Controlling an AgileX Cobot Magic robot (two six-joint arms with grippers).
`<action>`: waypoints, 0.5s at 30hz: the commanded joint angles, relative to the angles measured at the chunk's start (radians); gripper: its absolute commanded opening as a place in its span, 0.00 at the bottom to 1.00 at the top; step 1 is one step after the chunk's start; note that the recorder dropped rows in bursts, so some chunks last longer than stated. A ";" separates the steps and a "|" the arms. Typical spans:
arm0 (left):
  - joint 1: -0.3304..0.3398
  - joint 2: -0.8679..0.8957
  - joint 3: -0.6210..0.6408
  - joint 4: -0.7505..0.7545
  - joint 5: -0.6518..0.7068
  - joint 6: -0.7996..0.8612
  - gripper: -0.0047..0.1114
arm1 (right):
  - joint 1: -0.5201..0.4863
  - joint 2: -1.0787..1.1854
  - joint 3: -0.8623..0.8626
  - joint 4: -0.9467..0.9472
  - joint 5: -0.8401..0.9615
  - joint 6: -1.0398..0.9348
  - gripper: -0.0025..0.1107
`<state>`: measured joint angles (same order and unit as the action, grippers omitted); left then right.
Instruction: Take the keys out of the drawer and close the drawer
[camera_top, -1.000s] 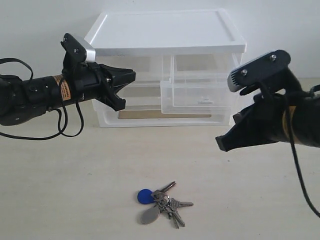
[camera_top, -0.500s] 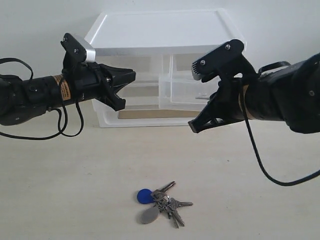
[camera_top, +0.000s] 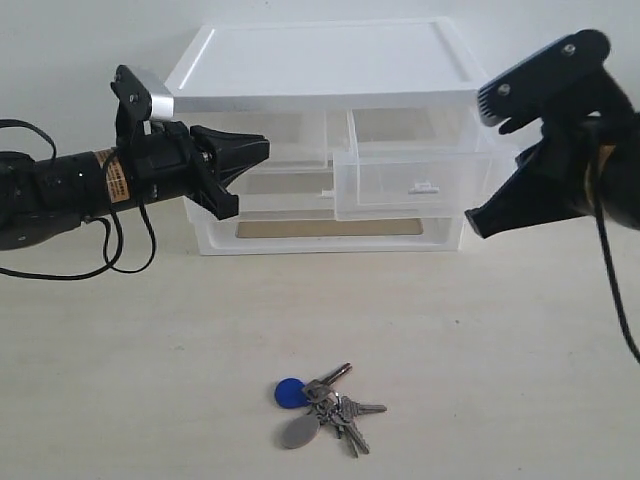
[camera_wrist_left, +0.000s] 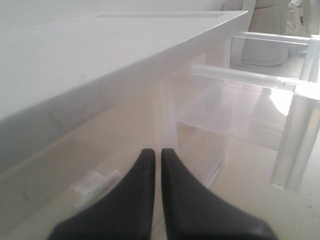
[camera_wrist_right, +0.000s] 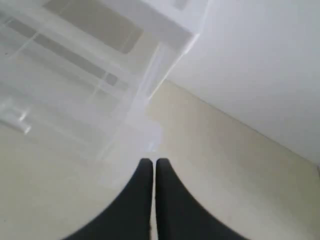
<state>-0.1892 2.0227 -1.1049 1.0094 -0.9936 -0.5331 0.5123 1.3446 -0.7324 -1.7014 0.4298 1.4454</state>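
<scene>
While the keys (camera_top: 325, 405) lie out on the table (camera_top: 520, 390), well in front of the storage unit (camera_top: 320, 60), the job comes down to the drawer (camera_top: 405, 182). It is the upper right one, and it stands pulled out past its left-hand twin.

The right gripper (camera_top: 476, 222) hangs just off the drawer's right front corner, its fingers pressed together on nothing; the right wrist view confirms those black fingertips (camera_wrist_right: 145, 172) are clenched. The left gripper (camera_top: 258, 148) hovers near the unit's upper left, also closed tight and empty.

To do this well, the right arm wants to come round onto the drawer's face, setting its closed tip flat near the small white tab handle (camera_top: 425, 186), and push straight back along the runners. A shove at the corner would likely skew the drawer and jam it. This plastic unit looks light, so a slow, steady press is safer than a jab. The left gripper is poorly placed to brace the unit if it slides.

Against half a second ago, the right arm has swung away. It was low in front of the drawer's face then; now it sits higher and out to the right. The drawer may have shifted a touch, though I can't say for sure through that clear plastic. The keys haven't budged, and the left arm has barely moved.
</scene>
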 joint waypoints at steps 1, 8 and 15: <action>-0.007 0.027 -0.060 -0.059 0.059 -0.015 0.08 | -0.005 -0.021 0.006 -0.043 0.025 0.088 0.02; -0.007 0.027 -0.060 -0.061 0.059 -0.015 0.08 | -0.005 0.099 -0.001 -0.043 -0.136 0.144 0.02; -0.007 0.027 -0.060 -0.064 0.059 -0.015 0.08 | -0.005 0.219 -0.134 -0.043 -0.104 0.118 0.02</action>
<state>-0.1892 2.0227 -1.1096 1.0204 -0.9917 -0.5393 0.5103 1.5245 -0.8013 -1.7384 0.3148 1.5788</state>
